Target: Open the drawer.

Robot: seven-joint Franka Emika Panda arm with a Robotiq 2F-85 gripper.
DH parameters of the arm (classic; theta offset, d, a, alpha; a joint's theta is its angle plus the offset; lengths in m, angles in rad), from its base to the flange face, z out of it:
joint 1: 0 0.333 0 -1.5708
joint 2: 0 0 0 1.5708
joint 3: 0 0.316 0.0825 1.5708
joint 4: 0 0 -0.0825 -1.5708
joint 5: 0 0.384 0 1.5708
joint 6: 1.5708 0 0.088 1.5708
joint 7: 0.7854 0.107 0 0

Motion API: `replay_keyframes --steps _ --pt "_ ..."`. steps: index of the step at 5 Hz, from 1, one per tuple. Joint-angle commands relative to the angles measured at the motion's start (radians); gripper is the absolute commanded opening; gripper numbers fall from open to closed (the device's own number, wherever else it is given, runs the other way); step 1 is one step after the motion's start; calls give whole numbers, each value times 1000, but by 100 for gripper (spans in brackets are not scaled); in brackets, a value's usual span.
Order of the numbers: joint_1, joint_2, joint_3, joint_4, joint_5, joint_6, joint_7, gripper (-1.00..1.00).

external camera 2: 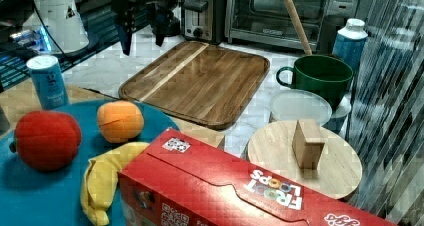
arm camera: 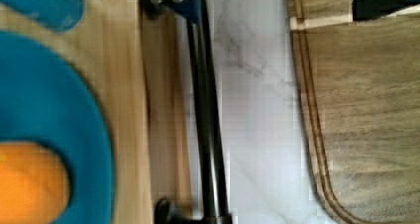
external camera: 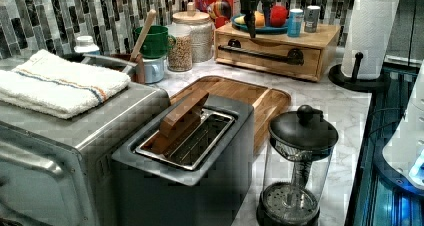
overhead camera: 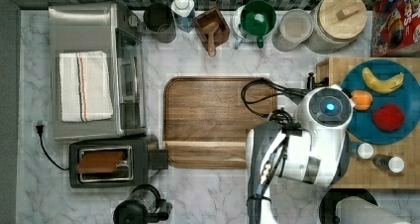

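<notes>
Hovering above the drawer [external camera: 270, 53], the gripper [external camera 2: 142, 33] lines up over its handle [arm camera: 208, 120] for a pull, fingers spread, holding nothing

surface: marble counter [overhead camera: 198, 194] | on it: wooden tray [overhead camera: 213, 120], toaster [overhead camera: 111, 162], toaster oven [overhead camera: 94, 70], drawer [external camera: 270, 53]

Count: 1 drawer [external camera: 270, 53] with 1 black bar handle [arm camera: 208, 120]. 1 brown tray [overhead camera: 218, 120]. 1 toaster oven [overhead camera: 94, 70], 1 folded towel [overhead camera: 84, 85] on it. 1 toaster [overhead camera: 111, 162]. 1 French press [external camera: 297, 171]. 1 green mug [overhead camera: 257, 18]. 1 blue plate [overhead camera: 391, 130] carrying 3 fruit: banana [overhead camera: 382, 81], orange [overhead camera: 362, 100], red one [overhead camera: 389, 117]. 1 cereal box [external camera 2: 240, 186]. 1 paper towel roll [external camera: 370, 31]. 2 lidded jars [external camera: 192, 36].
</notes>
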Motion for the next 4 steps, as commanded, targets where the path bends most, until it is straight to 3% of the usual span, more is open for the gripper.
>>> replay_keyframes --steps 1,4 --pt "-6 6 1 23 -12 148 -141 100" --pt "-45 118 -38 -8 -18 369 -213 100"
